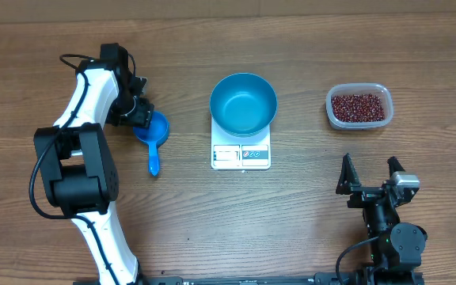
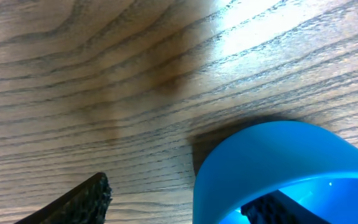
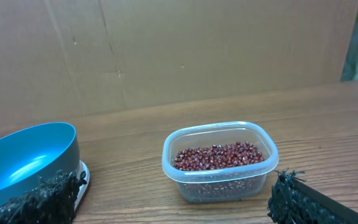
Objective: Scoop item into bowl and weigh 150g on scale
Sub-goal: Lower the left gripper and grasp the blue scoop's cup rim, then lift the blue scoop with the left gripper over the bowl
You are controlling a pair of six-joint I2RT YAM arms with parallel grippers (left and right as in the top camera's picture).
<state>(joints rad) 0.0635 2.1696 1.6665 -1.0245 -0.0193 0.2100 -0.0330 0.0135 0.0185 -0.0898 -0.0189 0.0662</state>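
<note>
On the left side of the tabletop (image 1: 307, 229), the left claw (image 1: 141, 112) is down at the cup of a small blue scoop (image 1: 153, 133), whose handle points toward the robot. In the left wrist view its jaws are partly open and straddle the scoop's wall. One finger (image 2: 79, 200) is outside, clear of the plastic, and the other (image 2: 271, 208) is inside the cup. It may be touching the inner wall, but the view is too tight to say. Nothing is gripped.

The blue bowl (image 1: 243, 103) sits on the white scale (image 1: 241, 155) at the middle of the tabletop, with the display strip on the robot's side, and looks bare inside. The beans (image 1: 359, 106) lie in a clear plastic tub (image 1: 332, 117) to the right of the bowl, apart from it. The right claw (image 1: 369, 168) is near the robot's edge, well short of the tub, with its jaws spread wide and holding nothing.
</note>
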